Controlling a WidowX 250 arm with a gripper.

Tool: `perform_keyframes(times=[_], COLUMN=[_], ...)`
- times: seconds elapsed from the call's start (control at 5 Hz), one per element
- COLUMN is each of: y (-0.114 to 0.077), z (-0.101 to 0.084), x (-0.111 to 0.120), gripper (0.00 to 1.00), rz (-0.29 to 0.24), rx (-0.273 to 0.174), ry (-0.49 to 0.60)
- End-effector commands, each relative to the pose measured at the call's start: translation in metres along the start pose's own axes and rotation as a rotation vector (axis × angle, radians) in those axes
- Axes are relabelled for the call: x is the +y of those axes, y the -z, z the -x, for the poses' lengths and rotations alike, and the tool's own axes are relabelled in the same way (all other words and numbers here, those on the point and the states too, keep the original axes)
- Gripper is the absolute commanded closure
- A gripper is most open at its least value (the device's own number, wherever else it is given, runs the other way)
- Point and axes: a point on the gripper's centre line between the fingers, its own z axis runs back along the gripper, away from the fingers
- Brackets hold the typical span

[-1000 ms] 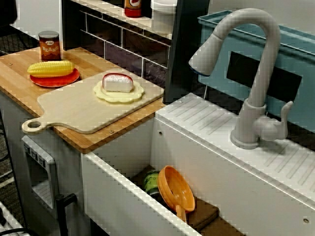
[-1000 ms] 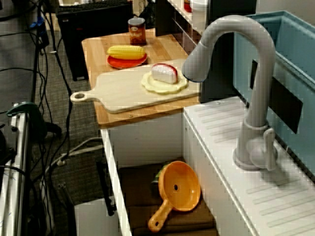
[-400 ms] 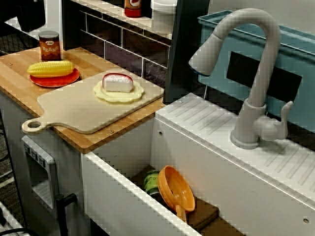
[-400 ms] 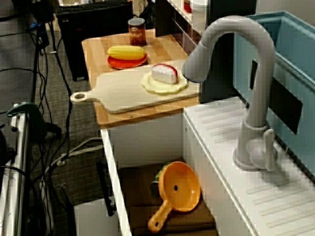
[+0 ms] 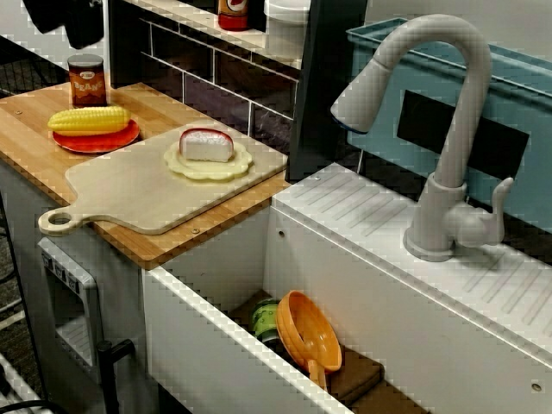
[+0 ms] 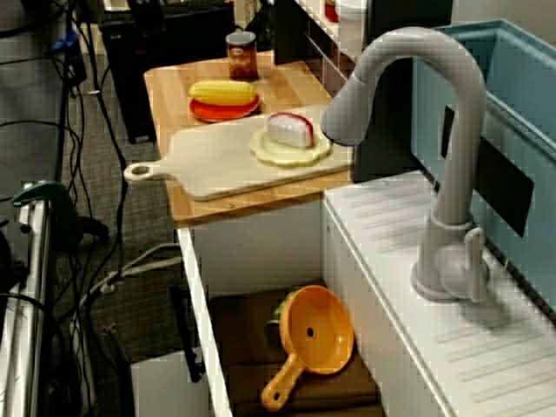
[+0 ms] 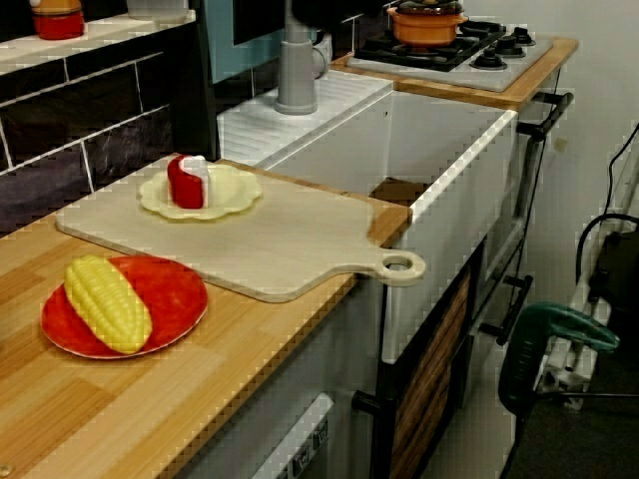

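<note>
Above wooden counter (image 5: 26, 138): dark gripper (image 5: 71, 24) (jaws unclear) near cylindrical can (image 5: 86, 79), knobbly corn (image 5: 89, 119).

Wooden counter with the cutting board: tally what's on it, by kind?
Plates: 2 (red plate, pale yellow plate)
Toy foods: 2 (corn cob, red-and-white wedge)
Cutting board: 1
Can: 1
Total: 6

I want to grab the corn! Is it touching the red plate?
Touching. The low view along the counter shows the corn lying right on the red plate.
</note>
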Motion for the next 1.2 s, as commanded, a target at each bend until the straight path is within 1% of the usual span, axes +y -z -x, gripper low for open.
perform_keyframes(times=[0.0,0.2,0.4,0.6,0.8,1.0], y=[0.035,0.050,0.054,0.052,0.054,0.062], z=[-0.032,-0.039,-0.050,-0.053,-0.053,-0.054], x=[0.040,0.052,0.069,0.080,0.087,0.088], gripper=[0.00,0.00,0.00,0.00,0.00,0.00], rz=[-0.035,-0.011,0.016,-0.010,-0.012,-0.022], rx=[-0.051,-0.074,-0.075,-0.095,-0.133,-0.150], ry=[0.191,0.308,0.303,0.316,0.332,0.341])
